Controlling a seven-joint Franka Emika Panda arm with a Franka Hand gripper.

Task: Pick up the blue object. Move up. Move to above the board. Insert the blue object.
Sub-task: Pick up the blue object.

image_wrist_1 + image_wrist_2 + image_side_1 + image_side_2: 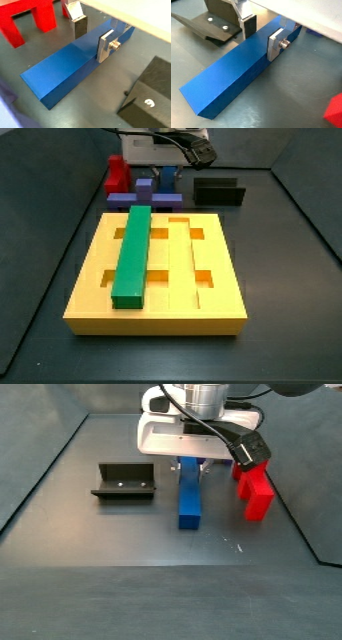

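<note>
A: Left to right in a side view: fixture (pixel 124 483), blue object (pixel 191 494) flat on the counter (pixel 120 534), red block (pixel 254 492).

B: The gripper (pixel 189 460) straddles its middle, fingers (pixel 276 44) apart; no writing shows.

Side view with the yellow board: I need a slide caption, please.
Gripper low over the blue object behind the board, which holds a green bar.

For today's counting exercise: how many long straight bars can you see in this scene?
2. The long green bar lies in a groove on the yellow grooved board. The long dark blue bar lies on the floor, with the gripper straddling its middle. Others may be hidden.
</note>
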